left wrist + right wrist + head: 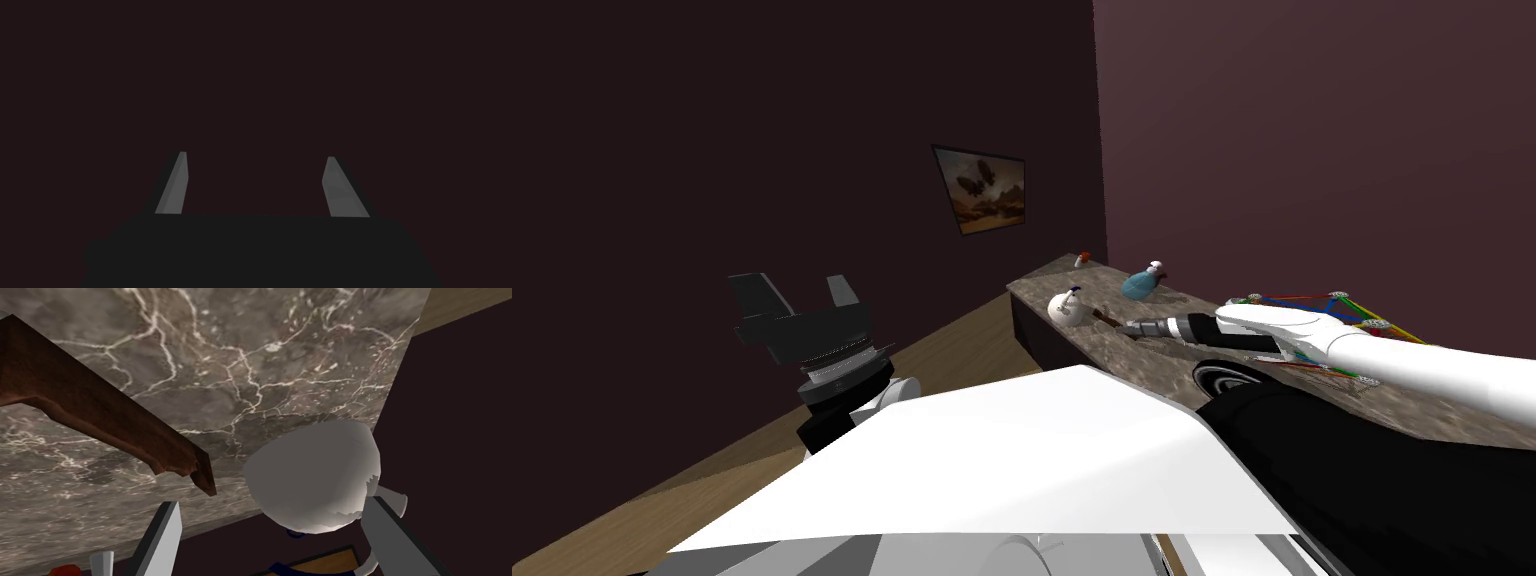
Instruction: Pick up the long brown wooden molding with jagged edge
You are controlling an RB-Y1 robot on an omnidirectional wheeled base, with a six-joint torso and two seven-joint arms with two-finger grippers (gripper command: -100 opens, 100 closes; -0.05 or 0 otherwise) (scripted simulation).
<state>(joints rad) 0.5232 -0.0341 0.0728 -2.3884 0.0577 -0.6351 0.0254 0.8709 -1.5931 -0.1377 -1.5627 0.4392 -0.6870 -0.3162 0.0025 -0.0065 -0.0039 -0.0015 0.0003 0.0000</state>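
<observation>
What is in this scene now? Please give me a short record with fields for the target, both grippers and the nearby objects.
target: brown molding, lying on the marble counter, not gripped
right gripper: open, close to the molding's end
left gripper: open, empty, held up on the left side
nearby: white round vessel beside the molding's end; blue bottle farther along the counter

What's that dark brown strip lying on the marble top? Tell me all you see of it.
The wooden strip is long, dark reddish-brown, with one stepped, jagged edge and a blunt cut end. It lies flat on the marble counter, its end just ahead of one finger of the open right gripper, untouched.
</observation>
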